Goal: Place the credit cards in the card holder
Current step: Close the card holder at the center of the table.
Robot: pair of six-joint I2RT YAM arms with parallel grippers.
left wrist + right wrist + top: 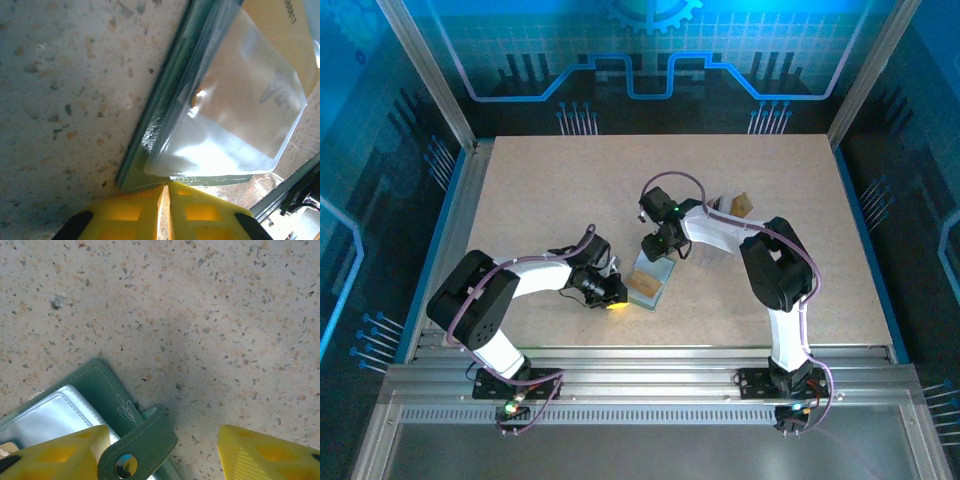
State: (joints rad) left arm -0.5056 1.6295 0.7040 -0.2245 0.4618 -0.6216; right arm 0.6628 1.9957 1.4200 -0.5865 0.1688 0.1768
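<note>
The card holder (651,282) lies open on the table (540,200) between the arms, a tan credit card (642,290) on or in it, hard to tell which. The left gripper (167,197) is clenched on its corner. The right gripper (164,442) stands released astride the snap strap (134,450). The holder looks light and floppy and its clear sleeve (235,115) slick, so a stitched green edge seems the best place to hold it.

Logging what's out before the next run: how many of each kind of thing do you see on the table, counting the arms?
card holder: 1
tan cards: 2 (one in the holder, one farther back)
robot arms: 2 (left arm, right arm)
Total: more than 5, counting the other things beside the farther tan card
</note>
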